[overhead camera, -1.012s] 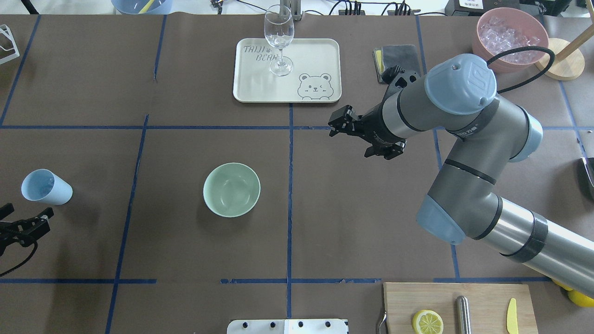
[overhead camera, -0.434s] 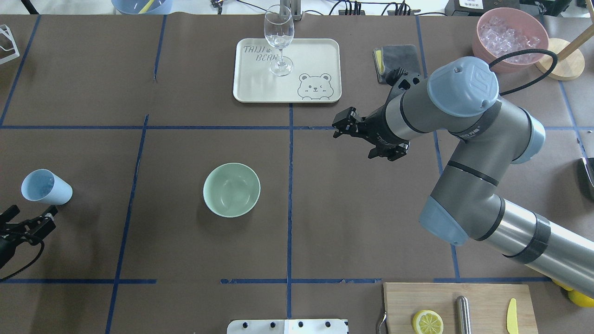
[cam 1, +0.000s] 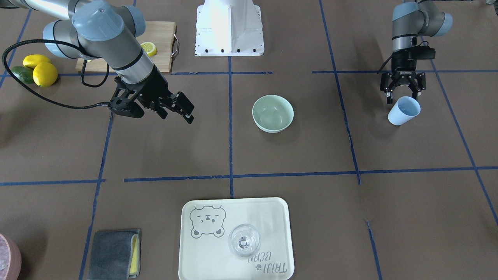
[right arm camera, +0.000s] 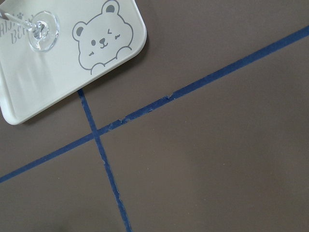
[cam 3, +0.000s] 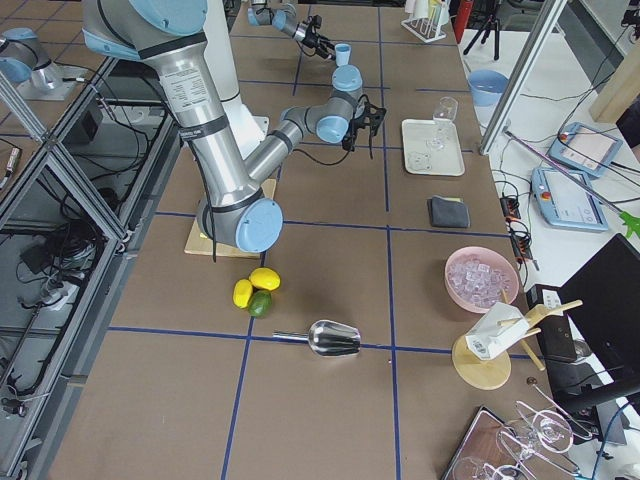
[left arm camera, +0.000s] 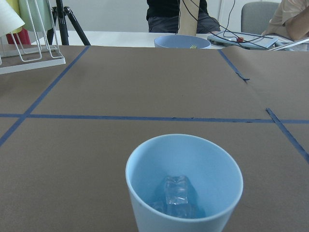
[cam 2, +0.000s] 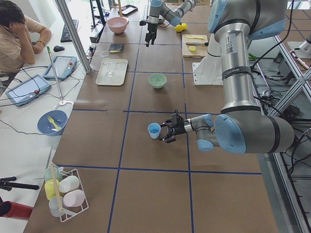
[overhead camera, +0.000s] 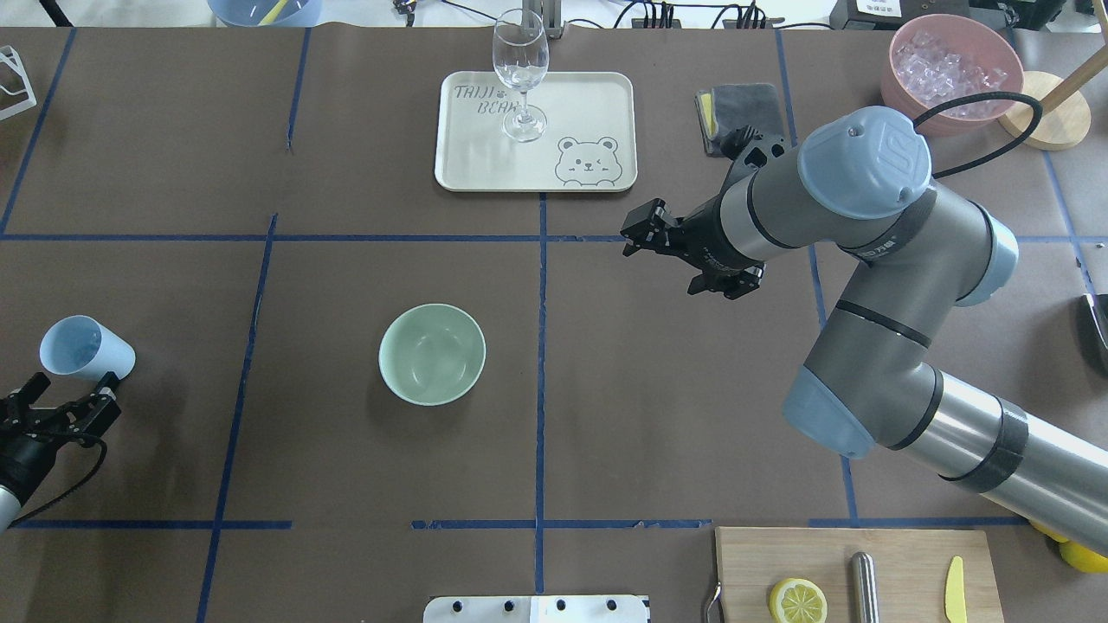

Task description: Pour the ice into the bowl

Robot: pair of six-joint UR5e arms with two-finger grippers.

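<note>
The pale mint-green bowl (overhead camera: 432,353) stands empty left of the table's middle; it also shows in the front-facing view (cam 1: 272,113). A light blue cup (overhead camera: 85,348) stands at the table's left end with ice (left arm camera: 176,191) in its bottom. My left gripper (overhead camera: 74,385) is open, right behind the cup and not touching it, also seen in the front-facing view (cam 1: 403,97). My right gripper (overhead camera: 629,240) hangs open and empty above the table, right of the bowl and near the tray's corner.
A cream tray (overhead camera: 589,112) holds a clear wine glass (overhead camera: 520,73) at the back. A pink container (overhead camera: 900,86) of ice is at the back right, next to a grey cloth (overhead camera: 744,108). A cutting board (overhead camera: 909,562) with a lemon half is at the front right.
My left gripper has moved in towards the blue cup and now faces it squarely. My right arm drew back slightly to the right and then held still.
</note>
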